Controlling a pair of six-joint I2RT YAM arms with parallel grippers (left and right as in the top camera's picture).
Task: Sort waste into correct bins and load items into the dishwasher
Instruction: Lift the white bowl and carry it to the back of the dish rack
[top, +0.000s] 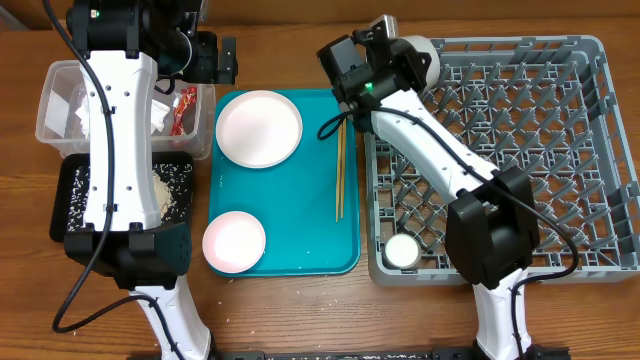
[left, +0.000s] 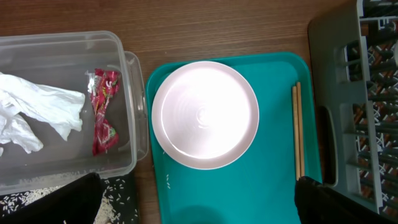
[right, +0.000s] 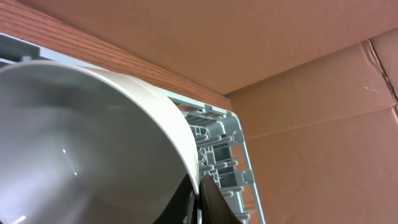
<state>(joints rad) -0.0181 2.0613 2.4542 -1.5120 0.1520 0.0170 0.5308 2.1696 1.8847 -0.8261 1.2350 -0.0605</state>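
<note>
Plainly, the right jaws are clamped shut on the rim of the white bowl (right: 93, 137), its thin wall pinched between the two fingers. The bowl hangs tilted on its side at the 11 o'clock corner of the grey dish rack (top: 560, 150); whether it touches the lattice wall cannot be told. The left jaws stand spread wide and hold nothing, hanging over the gap between the clear tub (top: 55, 100) and the teal tray (top: 300, 230).

The small white cup (top: 403, 250) sits in the rack's 7 o'clock corner, well apart from the bowl. On the teal tray, the white plate (top: 259, 128) lies toward 11 o'clock and the pink plate (top: 234, 241) toward 7 o'clock. The chopsticks (top: 340, 170) lie side by side along its 3 o'clock edge, near the rack, with only a narrow strip of counter (top: 300, 30) between.

Inside the tub lie the crumpled tissue (left: 37, 115) and the foil wrapper (left: 104, 112). The black tray (top: 70, 200) at 8 o'clock holds rice scraps (top: 172, 190). Brown cardboard (right: 280, 50) rises behind the wooden counter
</note>
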